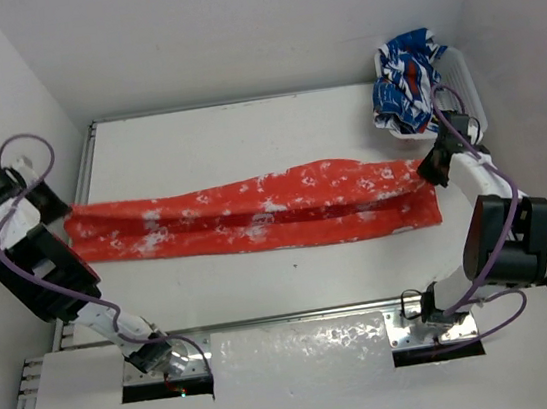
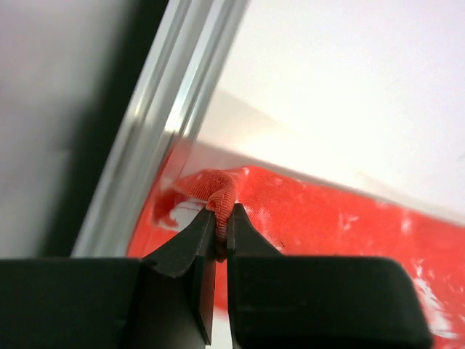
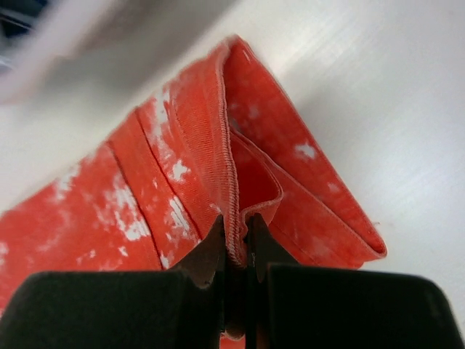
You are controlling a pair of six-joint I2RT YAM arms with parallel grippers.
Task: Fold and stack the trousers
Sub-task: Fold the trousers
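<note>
left gripper [image 2: 223,222] and right gripper [image 3: 237,241] each clamp tight on opposite ends of the trousers [image 1: 254,212].

The trousers [image 1: 254,212] lie stretched out as a long, narrow band across the middle of the worktop [image 1: 245,138], running from the frame's left to its right. They are thin red-orange fabric with white speckles, apparently folded lengthwise, with layered stitched hems at the right end.
</note>
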